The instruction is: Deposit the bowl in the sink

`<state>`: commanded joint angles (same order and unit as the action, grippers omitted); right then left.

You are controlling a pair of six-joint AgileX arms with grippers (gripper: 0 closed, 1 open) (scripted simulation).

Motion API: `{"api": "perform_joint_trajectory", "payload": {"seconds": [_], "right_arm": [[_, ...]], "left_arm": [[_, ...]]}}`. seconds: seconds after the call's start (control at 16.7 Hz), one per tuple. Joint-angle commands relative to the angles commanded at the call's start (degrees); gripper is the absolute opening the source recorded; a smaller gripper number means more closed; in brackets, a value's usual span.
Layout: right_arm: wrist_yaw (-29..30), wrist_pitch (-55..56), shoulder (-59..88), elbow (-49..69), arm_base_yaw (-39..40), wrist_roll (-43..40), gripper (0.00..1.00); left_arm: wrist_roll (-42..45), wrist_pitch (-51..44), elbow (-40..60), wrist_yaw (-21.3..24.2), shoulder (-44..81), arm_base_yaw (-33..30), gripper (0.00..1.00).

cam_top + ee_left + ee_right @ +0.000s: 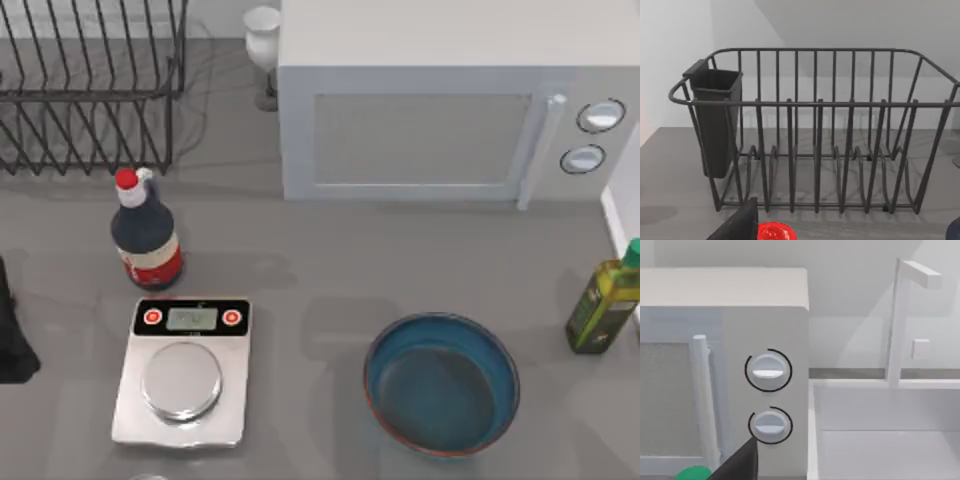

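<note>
A: Grippers first. Left arm [12, 335] is a dark shape at the top view's left edge, parked well apart from everything; can't tell its fingers. Right one, can't tell either

B: Top view?

A: Bowl [442, 384] sits upright on the counter [300, 260], front right, nothing touching it, not yet picked up. Scale [182, 372] well to its left, dark sauce bottle [146, 232] just behind the scale. Oil bottle [603, 306] right of the bowl, near it, cut by the frame. Microwave [440, 120] at the back, rack [90, 90] back left, white goblet [263, 45] between them. White strip at the far right edge is probably the sink's wall [618, 215], mostly cut off

B: Left wrist?

A: Looks at the rack [815, 130] and its cutlery cup [715, 120]. Red cap [775, 233] at the frame edge, dark wedge [737, 225] beside it, likely part of the gripper, too little to read

B: Right wrist?

A: Microwave dials [768, 370], sink basin [890, 440] just beside the microwave, faucet [902, 315] behind. Green cap [694, 473] at the edge. My guess: bowl's on the right side near the sink, so the right arm takes it
</note>
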<state>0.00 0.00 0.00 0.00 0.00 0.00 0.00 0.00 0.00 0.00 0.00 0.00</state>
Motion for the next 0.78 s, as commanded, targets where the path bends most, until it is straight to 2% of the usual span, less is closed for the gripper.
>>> {"api": "perform_joint_trajectory", "payload": {"seconds": [0.18,0.36,0.54,0.78], "right_arm": [[0.0,-0.6,0.7,0.7,0.4,0.3,1.0],[-0.1,-5.6,6.1,6.0,3.0,2.9,1.0],[-0.1,-14.3,17.1,15.5,7.4,7.4,1.0],[0.0,-29.6,39.0,30.6,14.6,14.8,1.0]], "left_arm": [[0.0,0.0,0.0,0.0,0.0,0.0,1.0],[0.0,0.0,0.0,0.0,0.0,0.0,1.0],[0.0,0.0,0.0,0.0,0.0,0.0,1.0],[0.0,0.0,0.0,0.0,0.0,0.0,1.0]]}}
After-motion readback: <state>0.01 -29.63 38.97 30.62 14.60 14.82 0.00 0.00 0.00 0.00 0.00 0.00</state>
